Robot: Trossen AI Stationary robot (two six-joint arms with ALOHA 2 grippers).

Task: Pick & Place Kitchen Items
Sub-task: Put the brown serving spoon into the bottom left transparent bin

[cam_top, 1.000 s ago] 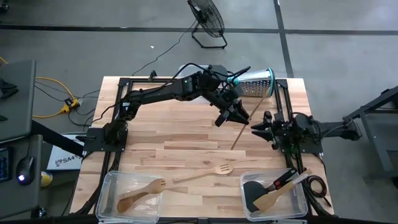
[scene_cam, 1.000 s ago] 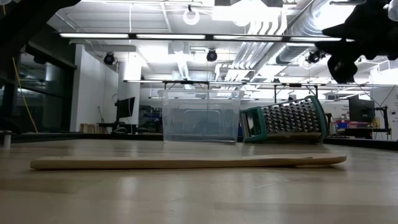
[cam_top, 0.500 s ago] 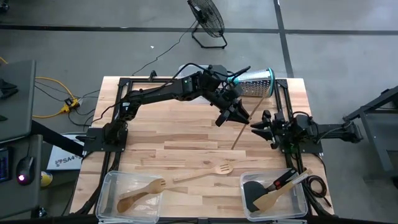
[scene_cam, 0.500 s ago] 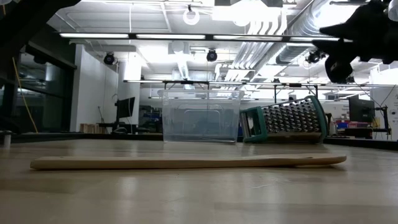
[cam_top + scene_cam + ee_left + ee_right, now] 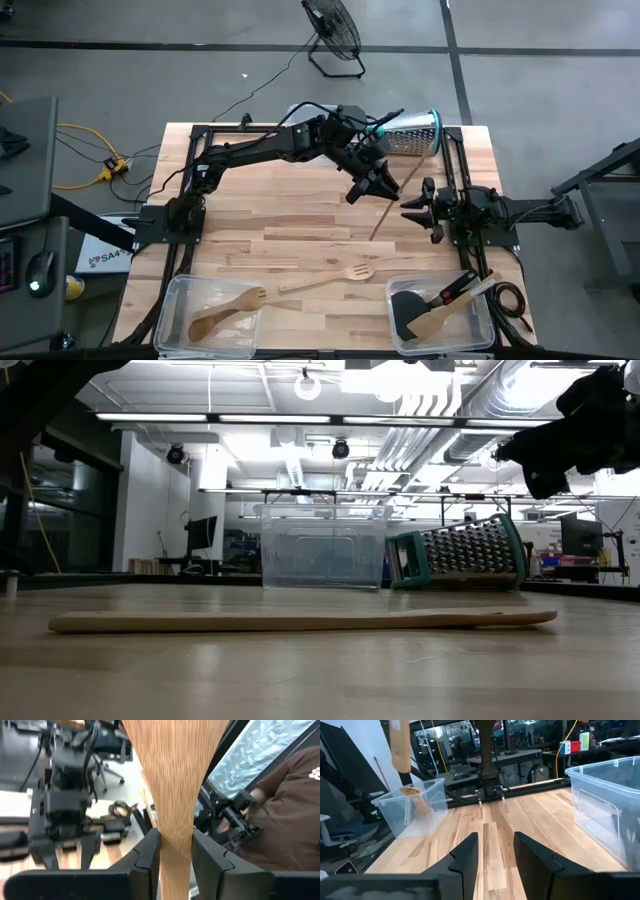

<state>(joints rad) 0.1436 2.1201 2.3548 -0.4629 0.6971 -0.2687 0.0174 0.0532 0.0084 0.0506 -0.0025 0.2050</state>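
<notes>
My left gripper (image 5: 385,188) reaches over the far right part of the table, shut on a pale wooden utensil (image 5: 382,222) that shows edge-on as a thin slanted line. In the left wrist view the utensil (image 5: 172,780) widens beyond the fingers. One rounded end (image 5: 400,750) shows in the right wrist view, in the air. My right gripper (image 5: 418,205) waits open at the table's right side, with nothing between its fingers (image 5: 465,855). A wooden slotted fork (image 5: 330,280) lies flat on the table nearer the front. My left gripper pinches the utensil between its two fingers at the narrow part (image 5: 175,855) just before it widens. The fingers come roughly level from the table's left and lie across it. The utensil is lifted clear of the table and tilted.
A clear bin (image 5: 215,312) at the near left holds wooden utensils. Another bin (image 5: 482,335) at the near right holds a black spatula and a wooden one. A steel grater (image 5: 410,135) lies at the far right. A person's brown sleeve (image 5: 290,820) shows beyond the table.
My right gripper has rolled a little about its own line while staying where it was. The held utensil has not moved.
</notes>
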